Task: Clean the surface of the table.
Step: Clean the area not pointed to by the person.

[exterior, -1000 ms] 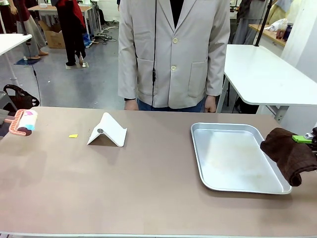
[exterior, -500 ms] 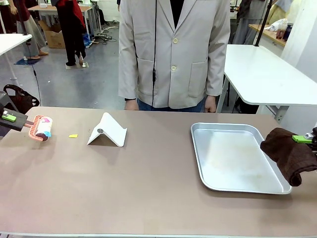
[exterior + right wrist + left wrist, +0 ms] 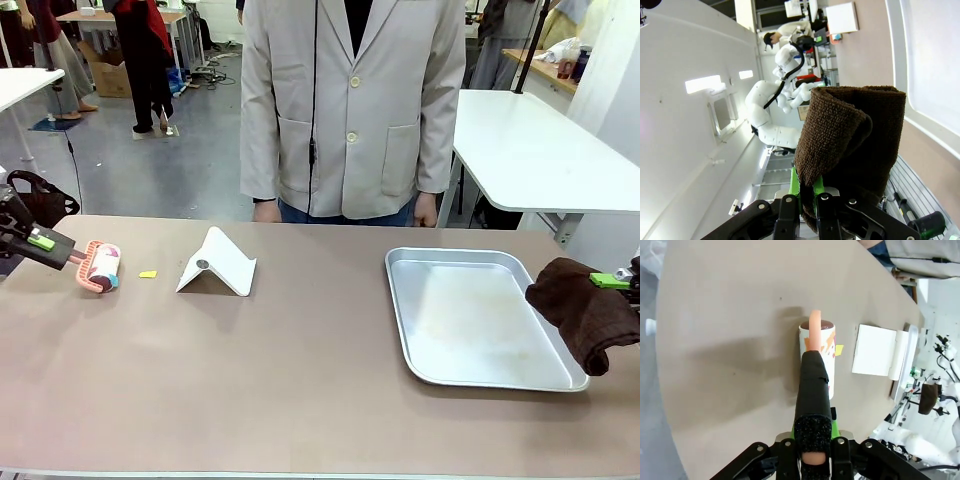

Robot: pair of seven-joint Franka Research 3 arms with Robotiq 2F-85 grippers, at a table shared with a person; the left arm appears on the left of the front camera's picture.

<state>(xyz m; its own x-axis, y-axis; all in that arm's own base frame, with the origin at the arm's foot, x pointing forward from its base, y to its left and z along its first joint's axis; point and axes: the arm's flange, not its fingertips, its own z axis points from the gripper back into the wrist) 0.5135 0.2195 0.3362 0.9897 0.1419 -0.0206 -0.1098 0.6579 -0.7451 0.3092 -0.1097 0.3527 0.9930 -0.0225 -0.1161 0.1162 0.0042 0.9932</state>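
Taupe-brown matte table [image 3: 280, 390] spreads beneath both grippers. Left gripper [image 3: 38, 243] clamps the handle of a pink-framed lint roller [image 3: 100, 266] reaching ahead of its fingertips. Right gripper [image 3: 612, 281] pinches a folded dark-brown terry cloth [image 3: 580, 312] drooping below it.

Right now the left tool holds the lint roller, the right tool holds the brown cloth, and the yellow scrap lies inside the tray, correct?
Not quite. The yellow scrap lies on the bare table, between the lint roller and the white stand, not inside the tray; the front view shows it. The rest is right: the left tool holds the roller, the right tool the brown cloth.
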